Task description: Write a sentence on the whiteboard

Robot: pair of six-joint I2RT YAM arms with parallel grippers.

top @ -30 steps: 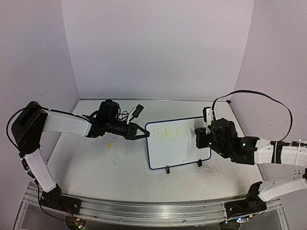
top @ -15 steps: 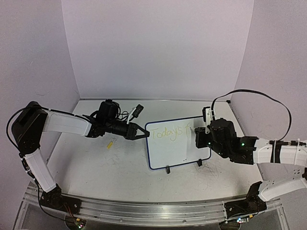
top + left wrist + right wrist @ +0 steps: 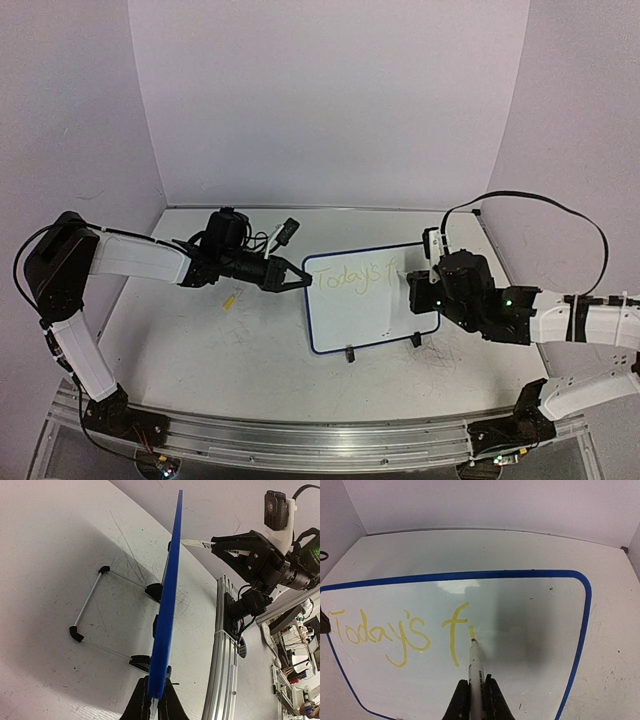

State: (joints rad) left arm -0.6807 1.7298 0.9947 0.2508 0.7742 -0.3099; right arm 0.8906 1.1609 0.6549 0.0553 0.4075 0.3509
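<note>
Hardly anything shifts since a second ago: my right arm drifts a hair toward the right of the overhead frame, my left arm stays put.

One whiteboard (image 3: 360, 310) stands right of centre in the overhead view on two black feet (image 3: 349, 353). Its long axis runs left to right, climbing a little toward the right, and its face is turned toward the bottom of the frame. From my left wrist it shows edge-on, a blue edge (image 3: 167, 605) running from bottom centre up to top centre, with a wire stand (image 3: 90, 592) on the table left of it.

My left gripper (image 3: 300, 278) is clamped on the board's left edge; at the bottom of the left wrist view the fingers (image 3: 137, 702) pinch that blue edge.

My right gripper (image 3: 476, 692) is closed around one white marker (image 3: 476, 665), pointing up the right wrist frame, its orange tip touching the board just right of the last letter.

And the sentence (image 3: 385, 632): yellow handwriting, one line so far, reading "Today's f", plus a short new stroke at the tip. It sits along the board's upper left. One small yellow object (image 3: 229, 300) lies on the table left of the board.
</note>
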